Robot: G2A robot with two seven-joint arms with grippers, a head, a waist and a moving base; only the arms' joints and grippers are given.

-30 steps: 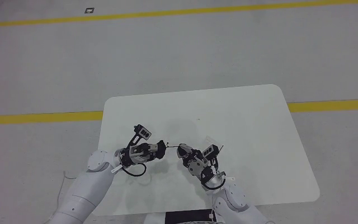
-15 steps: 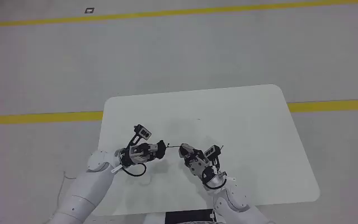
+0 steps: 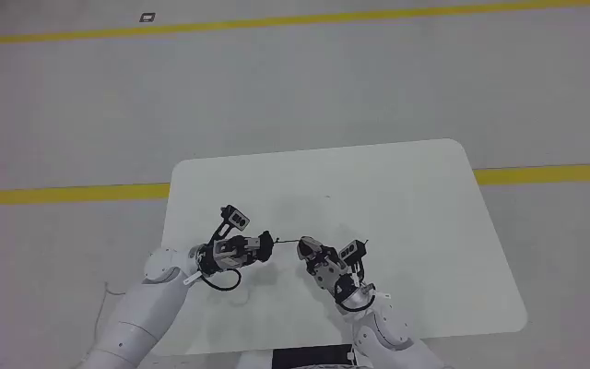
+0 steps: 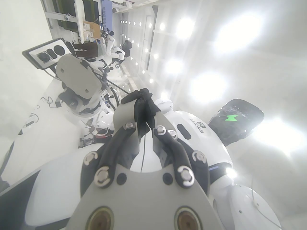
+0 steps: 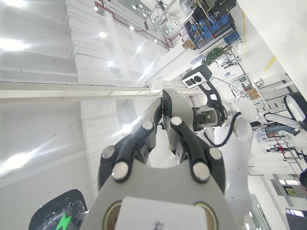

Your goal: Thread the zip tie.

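A thin black zip tie (image 3: 286, 242) spans the small gap between my two grippers above the front part of the white table (image 3: 415, 203). My left gripper (image 3: 266, 245) is shut on one end; in its wrist view the black strap (image 4: 143, 149) runs down from between the pressed fingertips (image 4: 144, 98). My right gripper (image 3: 303, 247) faces it from the other side and is shut on the other end, with its fingers (image 5: 172, 106) closed together. The pinched part of the tie is hidden between them.
The table's surface around the arms is bare white, with its front edge (image 3: 442, 334) close behind the wrists. Grey floor with yellow lines (image 3: 277, 20) lies beyond the table.
The right arm's wrist has shifted slightly to the right, away from the left gripper. The left arm looks unchanged, and the stretch of tie showing between the grippers is slightly longer.
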